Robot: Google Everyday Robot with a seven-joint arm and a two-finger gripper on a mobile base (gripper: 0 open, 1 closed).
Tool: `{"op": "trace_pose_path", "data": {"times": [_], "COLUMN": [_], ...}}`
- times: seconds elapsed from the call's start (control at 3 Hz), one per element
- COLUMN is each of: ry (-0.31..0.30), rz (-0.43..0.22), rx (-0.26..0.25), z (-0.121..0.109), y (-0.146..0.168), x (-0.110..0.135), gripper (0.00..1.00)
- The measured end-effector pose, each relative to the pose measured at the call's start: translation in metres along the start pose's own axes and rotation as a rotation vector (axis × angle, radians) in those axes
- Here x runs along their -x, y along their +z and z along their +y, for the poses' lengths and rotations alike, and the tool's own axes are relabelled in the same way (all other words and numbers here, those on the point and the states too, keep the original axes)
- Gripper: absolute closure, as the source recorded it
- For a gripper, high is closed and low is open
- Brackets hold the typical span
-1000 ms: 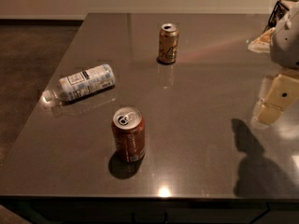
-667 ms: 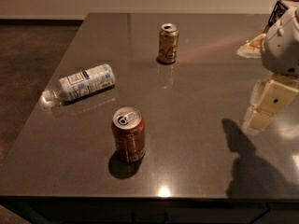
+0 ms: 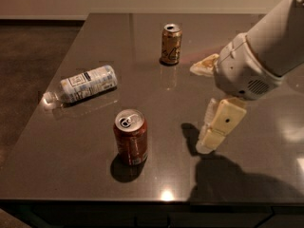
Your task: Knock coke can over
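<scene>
The coke can [image 3: 130, 143] is red-orange with a silver top and pull tab. It stands upright near the front of the dark table [image 3: 161, 89], left of centre. My gripper [image 3: 207, 144] hangs from the white arm [image 3: 259, 56] that reaches in from the upper right. It points down well above the table, to the right of the coke can, with a clear gap between them. It holds nothing that I can see.
A gold-tan can [image 3: 171, 44] stands upright at the back centre. A clear plastic bottle [image 3: 85, 85] with a white label lies on its side at the left. The table's left edge drops to a dark floor [image 3: 28, 65].
The arm and gripper have moved left and forward, from the right edge of the view to a spot close beside the coke can. The cans and bottle have not moved.
</scene>
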State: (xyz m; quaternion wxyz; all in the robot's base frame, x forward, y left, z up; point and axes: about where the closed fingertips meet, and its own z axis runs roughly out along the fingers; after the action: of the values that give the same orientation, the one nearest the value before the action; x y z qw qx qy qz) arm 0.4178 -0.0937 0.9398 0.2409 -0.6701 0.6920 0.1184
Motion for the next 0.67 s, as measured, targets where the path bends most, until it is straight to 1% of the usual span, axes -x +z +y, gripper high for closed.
{"op": "trace_pose_path", "data": {"times": [0.33, 0.67], "ry": [-0.045, -0.089], "rz": [-0.073, -0.114], "rx": [0.05, 0.089], "z": [0.011, 0.023], "y": [0.025, 0.048], "x": [0.033, 0.058], "gripper": [0.0, 0.0]}}
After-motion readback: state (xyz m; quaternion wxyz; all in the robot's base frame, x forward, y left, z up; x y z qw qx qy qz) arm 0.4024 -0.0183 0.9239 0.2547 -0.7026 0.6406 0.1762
